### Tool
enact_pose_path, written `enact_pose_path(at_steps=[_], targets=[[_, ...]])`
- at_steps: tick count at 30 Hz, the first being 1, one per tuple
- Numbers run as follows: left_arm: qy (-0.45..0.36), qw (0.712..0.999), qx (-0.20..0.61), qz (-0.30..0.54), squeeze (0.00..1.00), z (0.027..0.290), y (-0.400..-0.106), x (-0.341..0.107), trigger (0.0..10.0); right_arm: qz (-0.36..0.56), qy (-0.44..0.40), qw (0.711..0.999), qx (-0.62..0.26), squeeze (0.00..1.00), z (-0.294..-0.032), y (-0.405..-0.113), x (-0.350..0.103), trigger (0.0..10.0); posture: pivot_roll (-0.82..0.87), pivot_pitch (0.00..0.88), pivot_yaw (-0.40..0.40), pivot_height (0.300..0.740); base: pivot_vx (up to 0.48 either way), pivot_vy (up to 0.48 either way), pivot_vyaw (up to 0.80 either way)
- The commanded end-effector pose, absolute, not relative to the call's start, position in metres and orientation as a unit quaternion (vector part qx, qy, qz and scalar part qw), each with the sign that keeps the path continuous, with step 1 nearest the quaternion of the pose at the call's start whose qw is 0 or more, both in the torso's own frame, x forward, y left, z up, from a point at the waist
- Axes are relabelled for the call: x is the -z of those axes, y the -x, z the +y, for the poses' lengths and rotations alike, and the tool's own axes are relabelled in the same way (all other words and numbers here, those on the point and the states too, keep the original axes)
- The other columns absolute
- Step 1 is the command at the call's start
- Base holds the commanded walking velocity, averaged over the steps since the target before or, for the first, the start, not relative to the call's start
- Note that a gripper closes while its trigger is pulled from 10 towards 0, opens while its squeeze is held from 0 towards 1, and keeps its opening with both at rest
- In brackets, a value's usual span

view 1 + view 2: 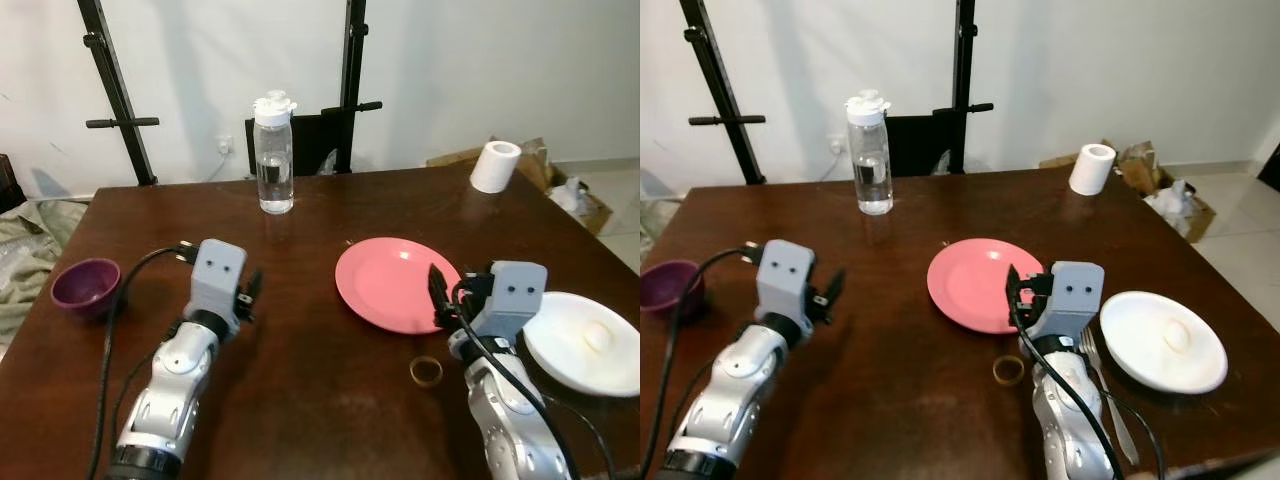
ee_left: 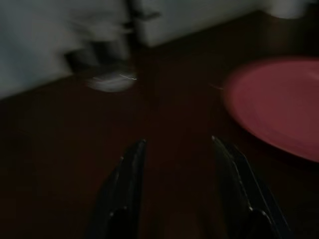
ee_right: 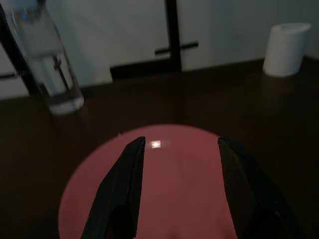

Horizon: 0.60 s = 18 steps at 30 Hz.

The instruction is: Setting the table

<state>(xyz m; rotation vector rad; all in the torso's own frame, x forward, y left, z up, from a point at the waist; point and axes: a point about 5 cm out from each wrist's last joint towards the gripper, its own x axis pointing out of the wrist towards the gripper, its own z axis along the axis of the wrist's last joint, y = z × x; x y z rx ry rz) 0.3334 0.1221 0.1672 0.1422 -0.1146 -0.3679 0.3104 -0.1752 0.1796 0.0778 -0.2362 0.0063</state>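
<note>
A pink plate [image 1: 395,283] lies at the middle of the dark wooden table [image 1: 330,210]. My right gripper [image 3: 180,140] hovers over the plate's near edge, open, with nothing between its black fingers [image 1: 437,292]. Left of the plate, my left gripper [image 2: 177,143] is held over bare table, open and empty too. A purple bowl [image 1: 86,285] sits at the table's left edge. At the right edge lies a white plate [image 1: 585,342] with a thin pale ring on it. A fork [image 1: 1110,400] lies between that plate and my right arm.
A clear water bottle [image 1: 273,152] stands at the back middle, and a white paper roll [image 1: 495,166] at the back right corner. A small brown ring [image 1: 426,371] lies just in front of the pink plate. Black stands and a chair back are behind the table.
</note>
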Motion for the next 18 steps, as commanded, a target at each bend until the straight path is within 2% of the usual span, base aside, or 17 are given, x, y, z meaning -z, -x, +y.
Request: enact_pose_path(at_steps=[1,8,12,15,16,17,18], targets=[[-0.071,0.977,0.195,-0.043,0.00,0.124,-0.330,-0.162,10.0,-0.090,-0.036,0.995,0.000,0.00,-0.176,-0.309,-0.168,10.0,-0.01,0.077,0.089,0.740,0.000,0.000,0.00],[-0.064,0.972,0.228,-0.005,0.00,0.129,-0.331,-0.159,10.0,-0.049,-0.022,0.998,-0.032,0.00,-0.166,-0.311,-0.155,10.0,0.01,0.091,0.077,0.740,0.000,0.000,0.00],[-0.036,0.960,0.273,0.044,0.00,0.126,-0.334,-0.147,10.0,-0.058,-0.026,0.997,-0.032,0.00,-0.165,-0.313,-0.159,10.0,0.01,0.101,0.076,0.740,0.000,0.000,0.00],[-0.014,0.960,0.272,0.060,0.02,0.122,-0.343,-0.142,10.0,-0.074,-0.030,0.996,-0.029,0.00,-0.165,-0.313,-0.165,10.0,0.00,0.108,0.079,0.740,0.000,0.000,0.00],[-0.010,0.960,0.273,0.066,0.58,0.118,-0.348,-0.141,10.0,-0.081,-0.030,0.996,-0.029,0.00,-0.166,-0.313,-0.169,10.0,0.00,0.115,0.081,0.740,0.000,0.000,0.00],[-0.003,0.959,0.275,0.071,0.76,0.115,-0.352,-0.140,10.0,-0.086,-0.029,0.995,-0.030,0.00,-0.166,-0.313,-0.171,10.0,-0.01,0.116,0.084,0.740,0.000,0.000,0.00],[0.008,0.959,0.273,0.079,1.00,0.112,-0.357,-0.139,10.0,-0.086,-0.026,0.996,-0.030,0.00,-0.168,-0.314,-0.172,10.0,-0.01,0.118,0.086,0.740,0.000,0.000,0.00]])
